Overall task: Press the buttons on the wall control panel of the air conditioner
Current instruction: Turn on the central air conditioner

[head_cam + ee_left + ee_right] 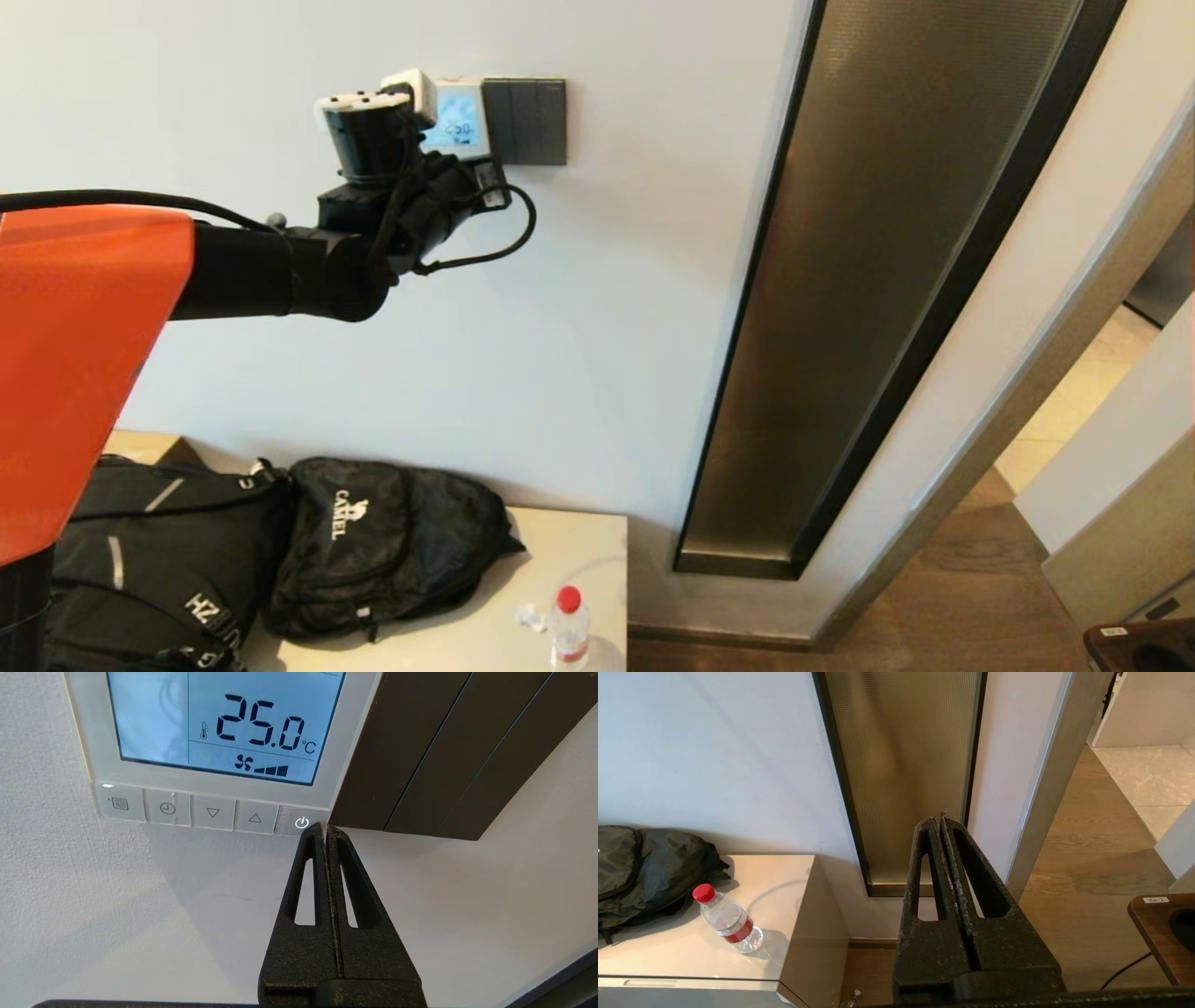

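2 fingers pressed together, left pincer (324, 828) tip touches the buttons (212, 812), power end.

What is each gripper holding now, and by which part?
Nothing. The left gripper, fingers shut, has its tips at the power button; the right gripper is shut and empty.
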You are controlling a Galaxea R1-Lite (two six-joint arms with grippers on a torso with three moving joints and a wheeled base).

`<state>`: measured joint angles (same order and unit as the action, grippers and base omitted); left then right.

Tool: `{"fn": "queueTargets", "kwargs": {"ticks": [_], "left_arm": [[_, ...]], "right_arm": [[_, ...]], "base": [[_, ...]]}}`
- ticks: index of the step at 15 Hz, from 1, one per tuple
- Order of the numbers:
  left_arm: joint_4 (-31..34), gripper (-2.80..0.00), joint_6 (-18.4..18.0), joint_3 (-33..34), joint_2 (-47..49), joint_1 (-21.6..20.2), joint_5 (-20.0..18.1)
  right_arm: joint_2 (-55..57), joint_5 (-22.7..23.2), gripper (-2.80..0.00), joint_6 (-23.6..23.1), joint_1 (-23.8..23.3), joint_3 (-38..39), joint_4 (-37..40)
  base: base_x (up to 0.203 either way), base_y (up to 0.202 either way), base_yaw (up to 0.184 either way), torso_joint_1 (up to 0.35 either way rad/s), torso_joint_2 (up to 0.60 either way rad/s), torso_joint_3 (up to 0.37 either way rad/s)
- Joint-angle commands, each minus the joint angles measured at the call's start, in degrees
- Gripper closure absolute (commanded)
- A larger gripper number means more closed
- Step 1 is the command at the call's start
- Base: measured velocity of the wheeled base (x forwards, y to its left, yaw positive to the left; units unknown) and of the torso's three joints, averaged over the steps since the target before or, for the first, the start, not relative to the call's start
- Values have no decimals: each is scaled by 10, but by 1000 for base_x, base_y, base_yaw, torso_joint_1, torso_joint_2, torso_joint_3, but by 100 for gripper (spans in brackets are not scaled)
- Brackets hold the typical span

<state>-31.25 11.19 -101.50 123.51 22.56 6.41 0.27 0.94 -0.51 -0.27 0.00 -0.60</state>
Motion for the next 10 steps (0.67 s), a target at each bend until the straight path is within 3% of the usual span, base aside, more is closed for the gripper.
{"fn": "queueTargets", "kwargs": {"ticks": [1, 7, 10], "left_arm": [[-5, 0, 1, 27, -27, 0, 1], [-62, 0, 0, 155, -107, -4, 1], [-69, 0, 1, 164, -109, -25, -1]], "right_arm": [[1, 0, 0, 0, 0, 0, 0], [0, 0, 0, 0, 0, 0, 0], [1, 0, 0, 0, 0, 0, 0]], "base": [[0, 0, 0, 0, 0, 0], [0, 0, 0, 0, 0, 0], [0, 0, 0, 0, 0, 0]]}}
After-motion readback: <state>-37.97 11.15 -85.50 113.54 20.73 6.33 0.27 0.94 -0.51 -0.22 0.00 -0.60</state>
